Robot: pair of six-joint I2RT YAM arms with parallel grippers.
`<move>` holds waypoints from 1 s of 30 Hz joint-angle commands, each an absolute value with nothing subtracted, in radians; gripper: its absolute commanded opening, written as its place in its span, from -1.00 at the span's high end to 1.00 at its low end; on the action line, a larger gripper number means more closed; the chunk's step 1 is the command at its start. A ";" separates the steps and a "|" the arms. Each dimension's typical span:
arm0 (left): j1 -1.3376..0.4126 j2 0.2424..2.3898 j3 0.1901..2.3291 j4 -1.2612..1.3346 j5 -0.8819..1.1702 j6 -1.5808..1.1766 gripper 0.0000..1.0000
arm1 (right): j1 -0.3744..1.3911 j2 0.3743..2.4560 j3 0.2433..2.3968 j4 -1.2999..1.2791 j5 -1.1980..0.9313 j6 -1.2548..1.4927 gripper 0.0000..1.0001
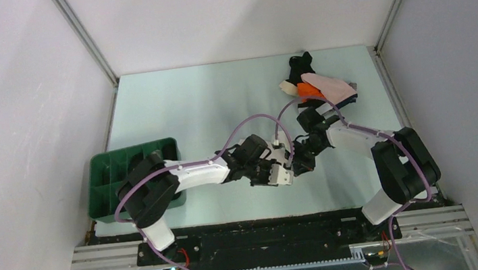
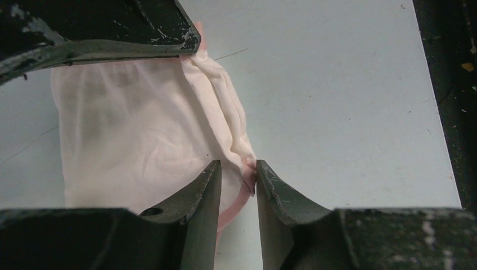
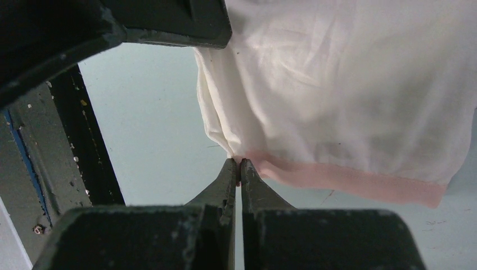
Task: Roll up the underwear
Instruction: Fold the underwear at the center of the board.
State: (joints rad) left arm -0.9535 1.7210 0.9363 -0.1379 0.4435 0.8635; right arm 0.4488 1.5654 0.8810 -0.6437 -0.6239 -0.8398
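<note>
Your left gripper is set narrow. The bunched edge of the pink underwear sits between its fingertips and presses against the right-hand one. From there the cloth spreads up and to the left in the left wrist view, thin and creased, with a deeper pink hem showing at the bottom between the fingers. A folded ridge runs along its right side, down to your grip.

Your right gripper is closed almost fully, pinching a corner of the same piece just where the pink hem begins. In the right wrist view the fabric fans out to the upper right, and the hem runs along its lower edge toward the right of the frame. In each wrist view the other gripper shows as a dark shape at the upper left, at the cloth's far edge.

In the top view the two grippers meet just below the centre of the pale surface, so the piece between them is mostly hidden. A pile of black, orange, white and pink underwear lies at the upper right. A green tray sits at the left edge.
</note>
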 commanded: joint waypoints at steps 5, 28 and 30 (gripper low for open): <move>-0.976 1.713 0.917 -0.149 0.471 0.843 0.28 | 0.448 1.578 0.915 -0.619 -0.623 -0.816 1.00; -0.931 1.751 1.003 -0.328 0.421 0.885 1.00 | 0.446 1.557 0.915 -0.663 -0.623 -0.820 1.00; -0.916 1.741 1.069 -0.425 0.460 0.944 1.00 | 0.445 1.538 0.916 -0.688 -0.634 -0.813 1.00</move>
State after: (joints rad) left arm -0.9585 1.7519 0.9707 -0.2096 0.3958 0.8501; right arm 0.4484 1.5845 0.8814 -0.6380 -0.6170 -0.8078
